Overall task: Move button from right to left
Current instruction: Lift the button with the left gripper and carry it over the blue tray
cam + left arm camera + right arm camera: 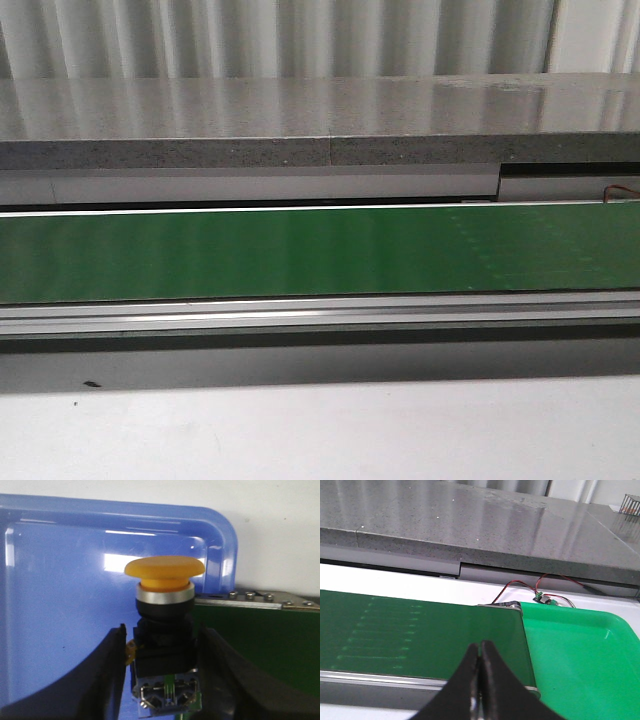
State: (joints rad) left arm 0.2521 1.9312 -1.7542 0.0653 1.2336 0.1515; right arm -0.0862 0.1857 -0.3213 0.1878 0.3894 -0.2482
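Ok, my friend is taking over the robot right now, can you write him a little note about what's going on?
Left gripper: shut on the button, held upright above the blue tray.
Right gripper: shut, holding nothing, above the green belt, beside the green tray.
Done: the button is in the left gripper, over the blue tray.
Left: lower it into the blue tray and let go.

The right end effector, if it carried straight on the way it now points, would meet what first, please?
Probably the stone ledge or the wall behind the green conveyor belt: the right end effector, shut and empty, points nearly level out over the belt, beside the green tray. Depth is unclear.
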